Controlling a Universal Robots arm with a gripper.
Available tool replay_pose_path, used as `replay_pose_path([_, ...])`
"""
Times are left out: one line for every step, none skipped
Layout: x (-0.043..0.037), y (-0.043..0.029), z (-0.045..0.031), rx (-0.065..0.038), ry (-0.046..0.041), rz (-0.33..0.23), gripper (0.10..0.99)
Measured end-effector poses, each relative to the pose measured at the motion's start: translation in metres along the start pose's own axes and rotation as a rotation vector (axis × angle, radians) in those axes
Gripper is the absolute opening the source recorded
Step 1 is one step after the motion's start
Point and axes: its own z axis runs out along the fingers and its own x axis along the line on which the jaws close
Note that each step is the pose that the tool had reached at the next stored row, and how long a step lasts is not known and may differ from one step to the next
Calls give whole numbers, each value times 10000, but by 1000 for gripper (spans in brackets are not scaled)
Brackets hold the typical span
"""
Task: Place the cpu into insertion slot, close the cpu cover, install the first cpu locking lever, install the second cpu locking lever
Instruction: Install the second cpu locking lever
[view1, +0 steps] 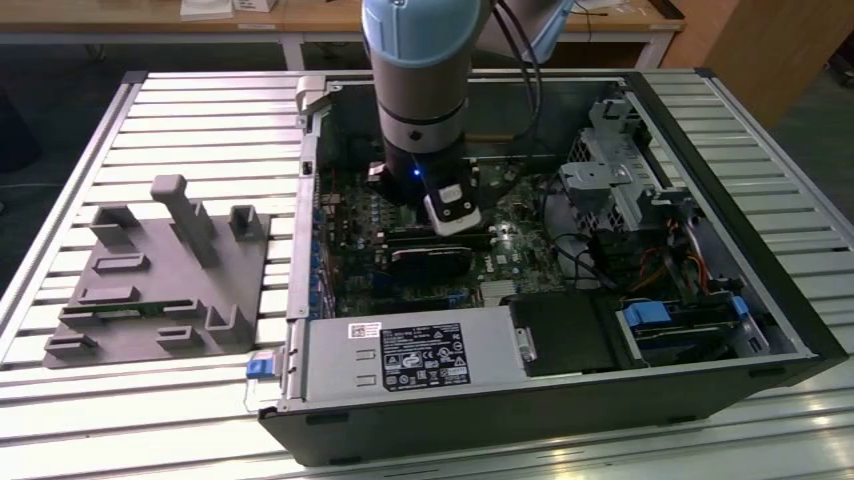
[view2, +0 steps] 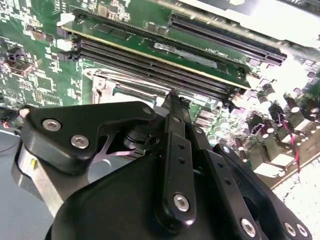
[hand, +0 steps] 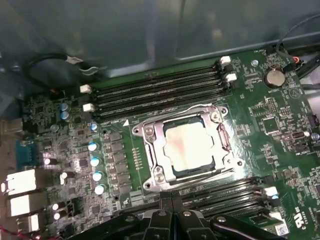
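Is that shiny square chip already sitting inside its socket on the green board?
Yes. In the first wrist view the cpu lies flat in the insertion slot, with the cpu cover framing it.

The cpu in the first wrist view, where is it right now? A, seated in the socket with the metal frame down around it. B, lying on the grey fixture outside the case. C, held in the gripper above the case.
A: the cpu sits in the insertion slot with the cpu cover closed around its pale face.
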Motion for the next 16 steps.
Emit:
replay_pose_path([-7,20,5,29,-6,-4,106])
replay_pose_path([-10,41,10,57,-13,-5,106])
replay_pose_path([-13,63,15,86,-20,-7,106])
replay_pose_path([-17,87,21,109,-26,-9,106])
replay_pose_path([-20,115,29,134,-33,-12,106])
replay_pose_path([-25,143,36,155,-37,-13,106])
replay_pose_path([-31,170,44,174,-42,-15,106])
replay_pose_path([-36,198,51,193,-47,-17,106])
replay_pose_path([-42,224,59,214,-52,-18,106])
replay_pose_path([-48,249,65,237,-57,-21,106])
replay_pose_path([-57,271,72,263,-63,-23,106])
replay_pose_path([-67,291,78,292,-70,-25,106])
replay_pose_path([-79,309,84,319,-77,-27,106])
replay_pose_path([-91,326,90,350,-84,-29,106])
replay_pose_path([-105,345,96,387,-92,-32,106])
replay_pose_path([-117,362,101,420,-100,-34,106])
